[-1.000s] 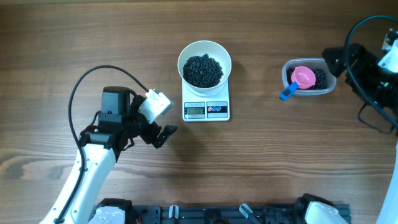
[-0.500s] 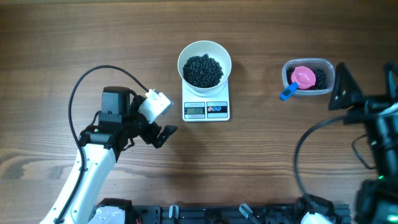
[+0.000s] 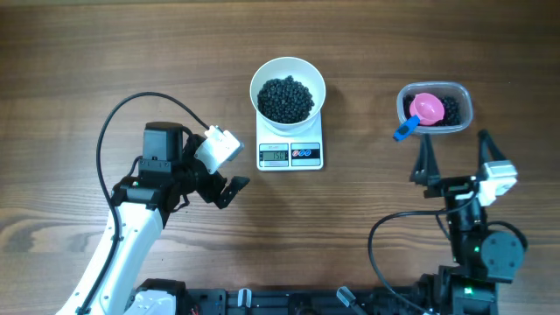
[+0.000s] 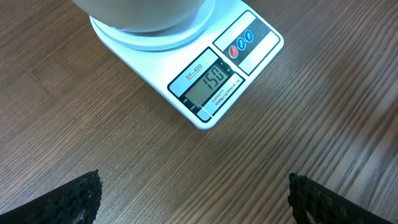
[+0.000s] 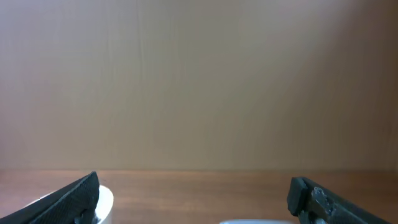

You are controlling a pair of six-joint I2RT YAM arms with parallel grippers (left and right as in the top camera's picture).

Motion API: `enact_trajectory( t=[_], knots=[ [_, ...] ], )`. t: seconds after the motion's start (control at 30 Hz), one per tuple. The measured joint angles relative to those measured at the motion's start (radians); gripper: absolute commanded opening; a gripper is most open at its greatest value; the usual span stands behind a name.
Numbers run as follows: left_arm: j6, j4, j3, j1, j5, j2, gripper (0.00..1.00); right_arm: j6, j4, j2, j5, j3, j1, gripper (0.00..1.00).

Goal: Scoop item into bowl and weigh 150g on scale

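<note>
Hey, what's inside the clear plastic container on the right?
A pink scoop lies in the container, its blue handle poking out over the rim, beside a few dark round pieces. Whatever lies beneath the scoop's cup is covered.

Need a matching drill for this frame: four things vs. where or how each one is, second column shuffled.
1 bowl
2 pink scoop
3 scale
4 left gripper

A in the clear container
B open, empty
C display reads 150
D on the scale, holding dark pieces

Pairs: 1-D, 2-A, 3-C, 4-B
</note>
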Motion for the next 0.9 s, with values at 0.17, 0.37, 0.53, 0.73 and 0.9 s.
enact_trajectory(
  t=[0.17,0.37,0.53,0.73,0.9],
  knots=[
    [0.000,0.000,0.000,0.000,0.000,0.000,1.00,0.000,0.000,-0.087,0.028,-0.091,0.029,1.00],
    [0.000,0.000,0.000,0.000,0.000,0.000,1.00,0.000,-0.090,-0.192,0.030,-0.153,0.045,0.99],
    [0.000,0.000,0.000,0.000,0.000,0.000,1.00,0.000,-0.293,-0.264,0.031,-0.154,0.046,1.00],
    [0.000,0.000,0.000,0.000,0.000,0.000,1.00,0.000,-0.334,-0.285,0.031,-0.155,0.046,1.00],
    [0.000,0.000,0.000,0.000,0.000,0.000,1.00,0.001,-0.333,-0.285,0.031,-0.155,0.046,1.00]
  ],
)
